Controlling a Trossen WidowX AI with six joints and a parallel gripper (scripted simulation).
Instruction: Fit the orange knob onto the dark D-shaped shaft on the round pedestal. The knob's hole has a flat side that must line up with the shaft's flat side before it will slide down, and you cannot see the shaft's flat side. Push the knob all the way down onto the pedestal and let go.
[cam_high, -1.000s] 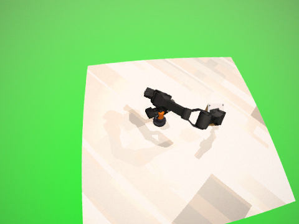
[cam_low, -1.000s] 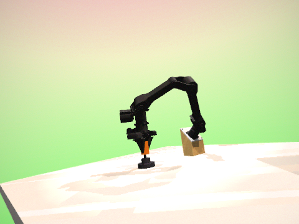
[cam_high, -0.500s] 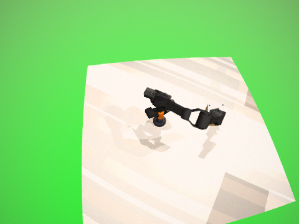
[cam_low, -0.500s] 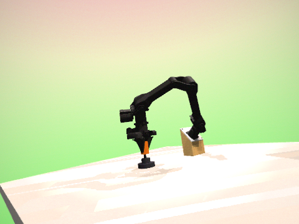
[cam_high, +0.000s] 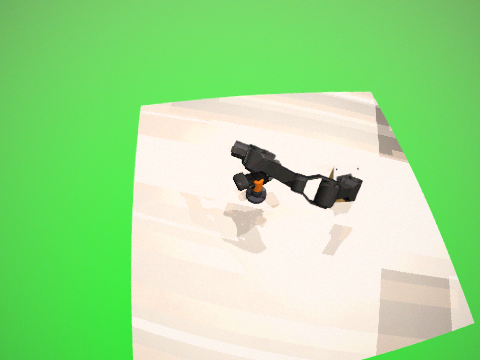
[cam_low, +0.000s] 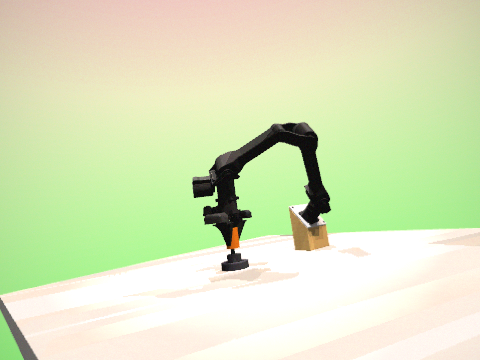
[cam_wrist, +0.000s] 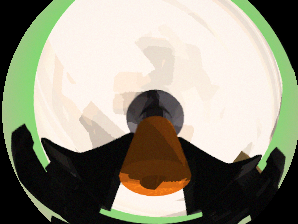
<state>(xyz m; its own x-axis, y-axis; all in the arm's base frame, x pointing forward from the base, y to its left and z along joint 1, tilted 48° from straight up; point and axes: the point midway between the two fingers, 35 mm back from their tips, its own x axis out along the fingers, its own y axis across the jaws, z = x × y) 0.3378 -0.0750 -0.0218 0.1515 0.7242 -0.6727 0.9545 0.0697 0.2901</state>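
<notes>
The orange knob (cam_high: 258, 185) (cam_low: 235, 239) (cam_wrist: 155, 155) is held upright between the fingers of my gripper (cam_low: 233, 242) (cam_wrist: 155, 139), which is shut on it. The dark round pedestal (cam_high: 256, 199) (cam_low: 235, 265) (cam_wrist: 176, 113) stands on the table directly below. In the exterior view a short piece of the dark shaft (cam_low: 232, 251) shows between the knob's lower end and the pedestal's raised hub, so the knob is above the pedestal, at about the shaft's top. Whether the shaft's tip is inside the hole cannot be told. The flat sides are hidden.
The arm's base sits on a wooden block (cam_low: 302, 237) on the table (cam_high: 300, 300) (cam_low: 200, 320), to the right of the pedestal in the top and exterior views. The arm arches above the table between base and pedestal. Shadows lie around the pedestal.
</notes>
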